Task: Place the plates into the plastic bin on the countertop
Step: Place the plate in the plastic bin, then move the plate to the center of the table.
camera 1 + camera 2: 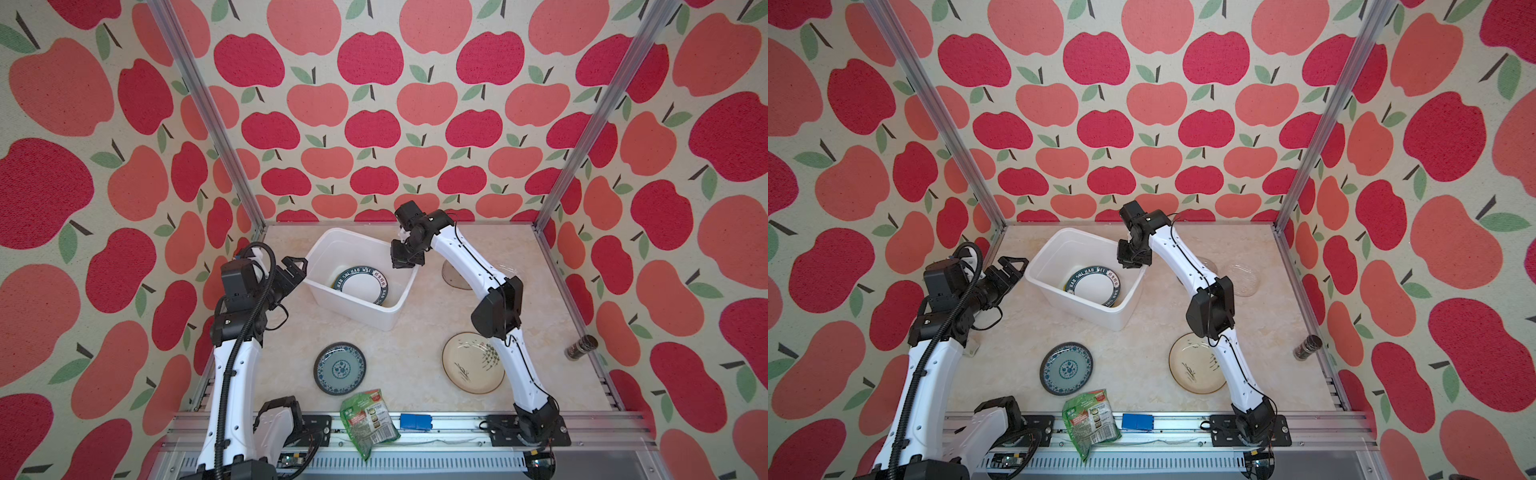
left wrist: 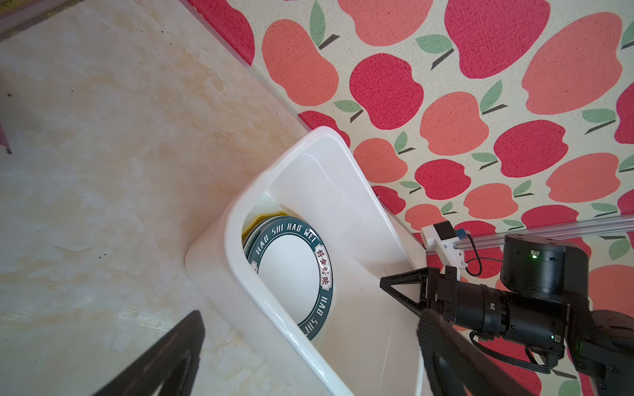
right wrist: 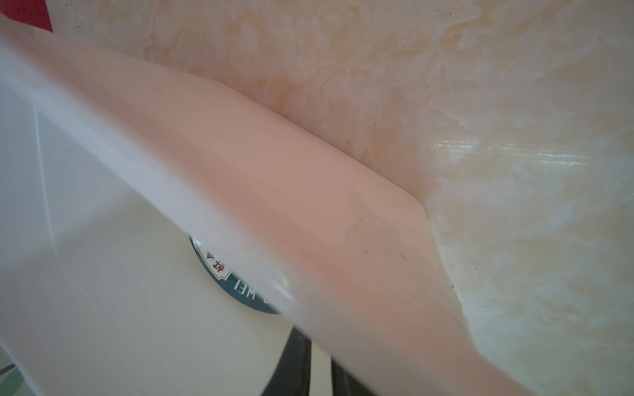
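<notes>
The plastic bin stands at the back of the countertop. A white plate with a green lettered rim lies in it on a yellow one. A blue-green plate, a cream sketched plate, a smoky glass plate and a clear glass plate lie on the counter. My left gripper is open, above and just outside the bin's left rim. My right gripper dips inside the far right rim, fingers a slit apart, holding nothing.
A green snack packet and a blue block lie on the front rail. A dark jar lies by the right rail. My right arm reaches over the cream plate and the smoky glass plate.
</notes>
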You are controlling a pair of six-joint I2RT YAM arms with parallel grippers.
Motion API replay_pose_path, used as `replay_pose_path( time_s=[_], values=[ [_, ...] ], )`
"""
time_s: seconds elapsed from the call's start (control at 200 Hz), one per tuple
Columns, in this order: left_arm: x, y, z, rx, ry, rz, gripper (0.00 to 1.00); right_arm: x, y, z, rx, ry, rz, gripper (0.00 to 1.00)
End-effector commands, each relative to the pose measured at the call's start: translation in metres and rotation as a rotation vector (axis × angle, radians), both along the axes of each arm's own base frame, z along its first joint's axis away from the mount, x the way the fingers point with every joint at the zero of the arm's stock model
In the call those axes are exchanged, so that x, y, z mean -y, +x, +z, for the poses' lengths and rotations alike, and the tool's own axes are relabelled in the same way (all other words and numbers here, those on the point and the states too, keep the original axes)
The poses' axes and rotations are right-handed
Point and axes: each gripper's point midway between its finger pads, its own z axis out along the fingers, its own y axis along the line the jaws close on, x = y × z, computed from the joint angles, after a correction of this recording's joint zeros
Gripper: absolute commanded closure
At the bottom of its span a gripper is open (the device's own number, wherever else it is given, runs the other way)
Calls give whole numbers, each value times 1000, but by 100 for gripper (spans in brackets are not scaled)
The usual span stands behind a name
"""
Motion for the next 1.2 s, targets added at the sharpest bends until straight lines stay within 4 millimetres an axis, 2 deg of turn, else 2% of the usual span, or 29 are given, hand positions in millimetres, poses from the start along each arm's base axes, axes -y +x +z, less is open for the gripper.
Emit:
replay_pose_path(
  time_s=[0.0,0.09,0.17,0.235,0.29,0.36,0.485,0.51,0.595,0.66,0.72,0.8,0.83,0.941,0.981,1.071,1.191],
  values=[
    [-1,3,10,9,19,-7,1,10,11,11,3,20,-41,85],
    [-1,6,15,8,14,-11,1,13,22,42,68,92,-45,84],
    [0,11,20,15,10,-19,1,19,32,84,180,158,-37,75],
    [1,13,24,28,8,-20,1,32,38,113,259,184,-35,66],
    [2,15,27,33,-8,-20,1,48,39,130,291,188,-48,63],
    [6,18,24,1,-50,-28,1,68,34,139,286,191,-56,62],
    [20,15,10,-75,-30,-68,1,104,14,139,302,152,-56,61],
    [22,13,10,-73,-7,-68,1,111,12,135,307,152,-63,60],
    [30,5,19,-32,75,-76,1,143,-1,141,351,214,-128,55],
    [39,-1,28,17,120,-107,1,174,-15,134,351,238,-199,52],
    [51,-5,35,66,129,-159,1,199,-32,120,343,230,-245,50],
    [75,-10,37,133,125,-257,1,224,-60,92,322,198,-283,50],
    [83,-11,38,156,125,-284,1,232,-71,73,293,183,-298,49],
    [107,-12,18,169,126,-350,1,254,-118,22,198,191,-356,49],
    [113,-12,11,169,128,-364,1,261,-136,7,176,183,-373,45],
    [125,-12,-4,173,128,-383,1,276,-169,-15,166,146,-403,37],
    [136,-10,-23,170,105,-398,1,290,-206,-38,91,112,-437,37]
  ],
)
